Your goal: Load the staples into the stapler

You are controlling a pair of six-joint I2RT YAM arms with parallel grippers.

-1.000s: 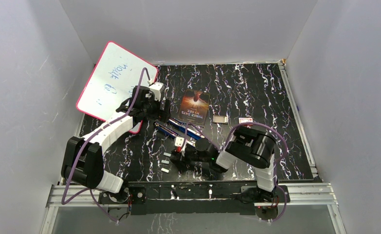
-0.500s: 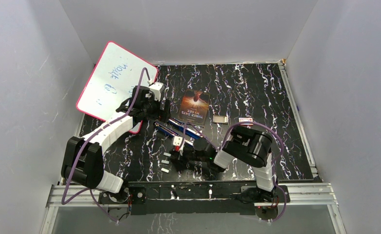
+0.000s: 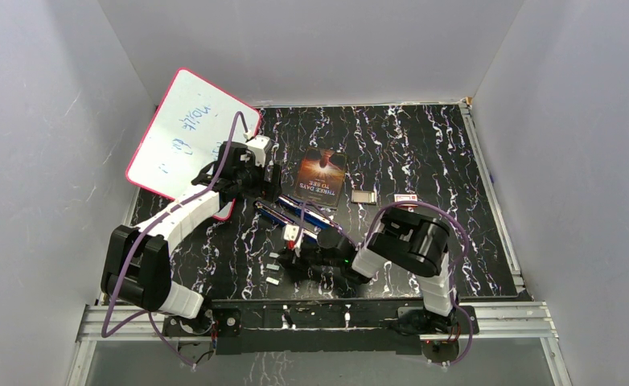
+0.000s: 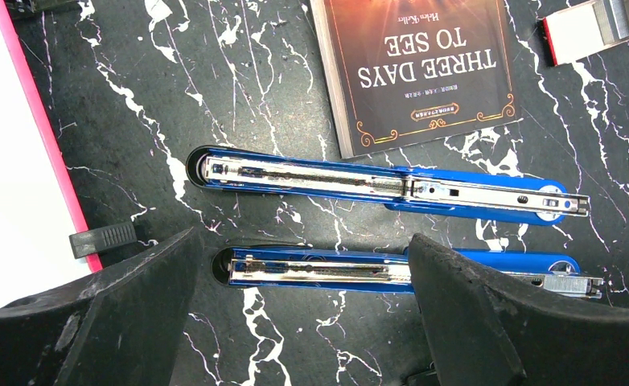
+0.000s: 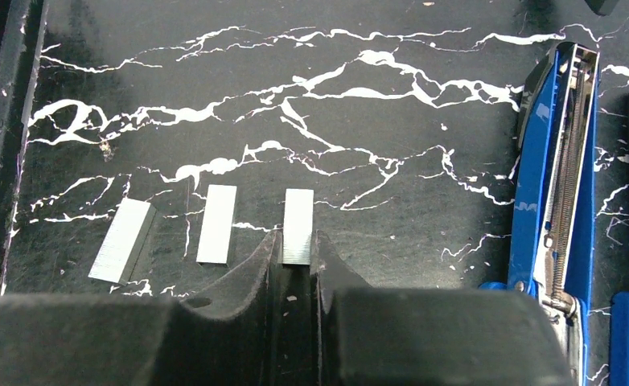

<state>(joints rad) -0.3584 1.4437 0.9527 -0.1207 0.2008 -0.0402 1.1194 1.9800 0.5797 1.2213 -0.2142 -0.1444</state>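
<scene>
Evidently the right tool (image 5: 297, 256) pinches the rightmost strip (image 5: 298, 225) to lift it, while the spread left tool (image 4: 306, 249) hovers above the opened staplers.

The book (image 4: 424, 72) has its title printed in large pale capitals on the dark cover: "THREE DAYS TO SEE". It reads upside down in the left wrist view. Under the title runs a line of small print, too fine to read. The whiteboard (image 3: 187, 133) carries some blue handwriting, too faint and small to make out. No other writing is legible.
</scene>
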